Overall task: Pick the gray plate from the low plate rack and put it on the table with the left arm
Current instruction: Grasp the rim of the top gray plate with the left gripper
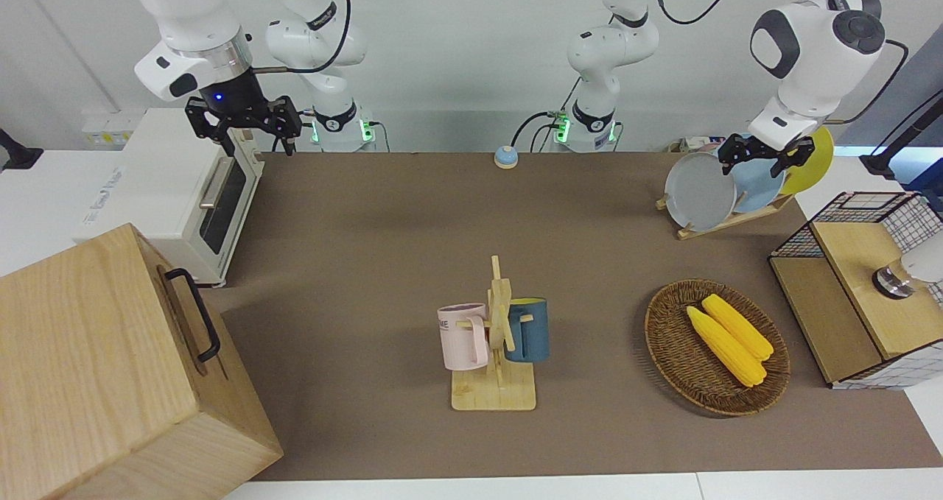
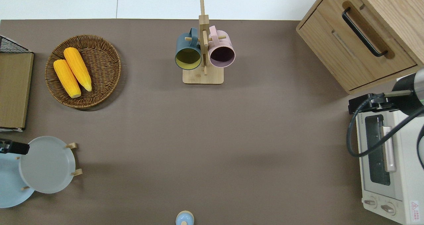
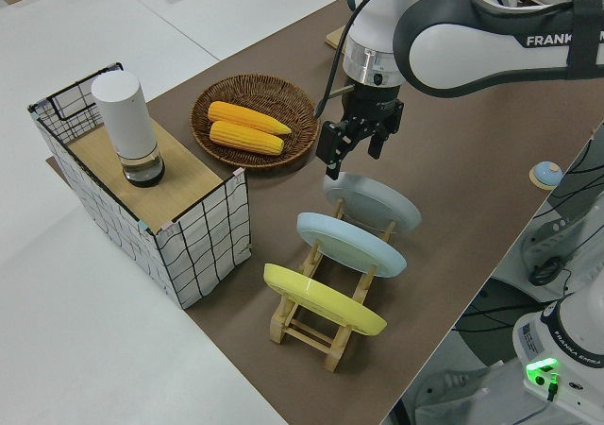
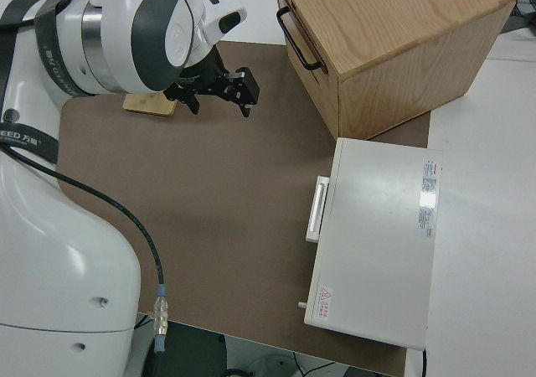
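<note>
The gray plate (image 1: 698,192) (image 2: 46,165) (image 3: 377,201) leans in the low plate rack (image 1: 729,219) (image 3: 307,326), in the slot toward the middle of the table (image 1: 368,264). A light blue plate (image 3: 351,244) and a yellow plate (image 3: 321,299) fill the other slots. My left gripper (image 1: 753,163) (image 3: 355,149) hangs open just over the gray plate's raised rim, touching nothing; in the overhead view only its black tip (image 2: 13,147) shows at that rim. The right gripper (image 1: 243,133) (image 4: 219,90) is parked and open.
A wicker basket (image 1: 667,338) with two corn cobs lies farther from the robots than the rack. A wire-mesh box (image 1: 862,286) with a white canister stands at the left arm's end. The mug stand (image 1: 495,338), toaster oven (image 1: 169,183) and wooden cabinet (image 1: 110,367) are elsewhere.
</note>
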